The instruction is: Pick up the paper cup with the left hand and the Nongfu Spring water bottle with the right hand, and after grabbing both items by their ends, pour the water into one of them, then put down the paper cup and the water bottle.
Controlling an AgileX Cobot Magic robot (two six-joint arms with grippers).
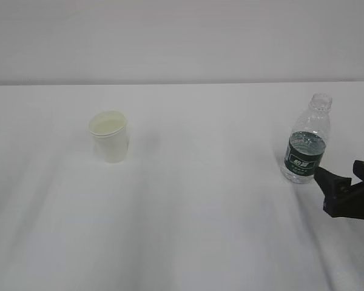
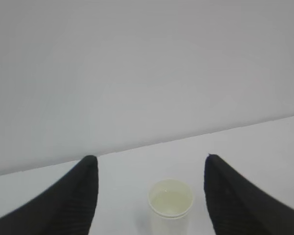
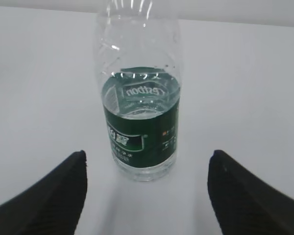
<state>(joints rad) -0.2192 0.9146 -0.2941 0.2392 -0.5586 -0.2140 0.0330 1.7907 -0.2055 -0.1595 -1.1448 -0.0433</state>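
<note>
The paper cup stands upright on the left of the white table. In the left wrist view it sits just ahead of my left gripper, between the lines of the two open fingers and touching neither. Its inside looks pale yellowish. The left gripper is out of the exterior view. The capless C'estbon water bottle stands upright at the right, with water up to about its label's top. My right gripper is open just in front of the bottle, fingers wide on either side.
A plain white wall rises behind the table's far edge. A wide stretch of bare tabletop separates cup and bottle. The right arm enters from the lower right edge of the exterior view.
</note>
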